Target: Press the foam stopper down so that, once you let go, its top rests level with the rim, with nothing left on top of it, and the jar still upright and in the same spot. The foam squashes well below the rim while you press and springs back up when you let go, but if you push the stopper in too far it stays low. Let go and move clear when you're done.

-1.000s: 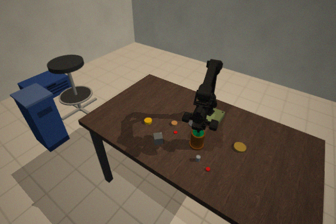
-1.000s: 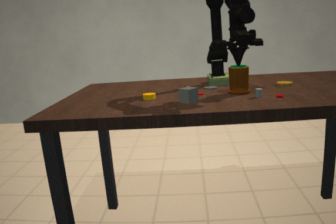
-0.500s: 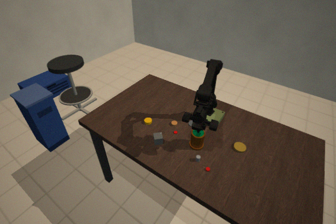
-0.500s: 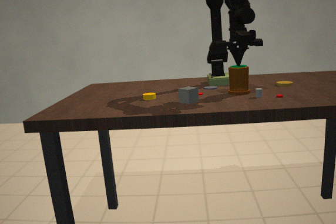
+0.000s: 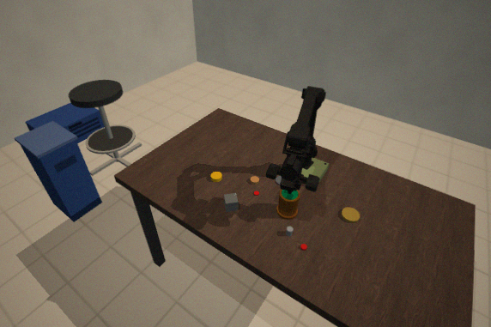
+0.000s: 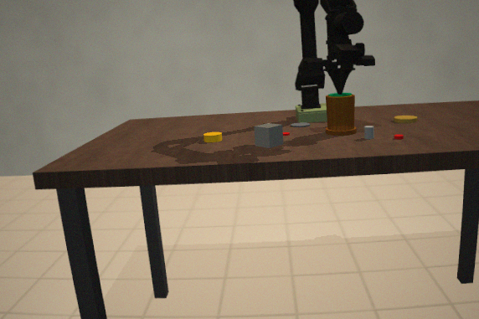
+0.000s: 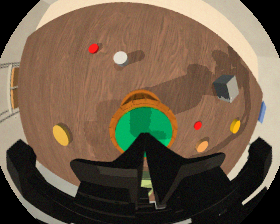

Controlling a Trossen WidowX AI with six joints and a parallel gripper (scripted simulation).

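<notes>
An orange-brown jar [image 5: 287,205] stands upright on the dark wooden table, also in the exterior view [image 6: 340,115]. Its green foam stopper [image 7: 143,128] [image 6: 340,95] fills the mouth, and its top is about level with the rim. My gripper [image 6: 340,90] is shut and empty, pointing straight down, with its closed fingertips on the middle of the stopper. In the wrist view the fingertips [image 7: 145,137] meet over the green disc. In the top view the gripper [image 5: 290,190] hides most of the stopper.
A grey cube [image 5: 232,201], a yellow disc [image 5: 216,176], an orange disc [image 5: 254,179], two small red discs [image 5: 257,193] [image 5: 304,246], a small grey cylinder [image 5: 289,230] and a large yellow disc [image 5: 350,214] lie around the jar. The arm's green base [image 5: 317,167] stands behind it.
</notes>
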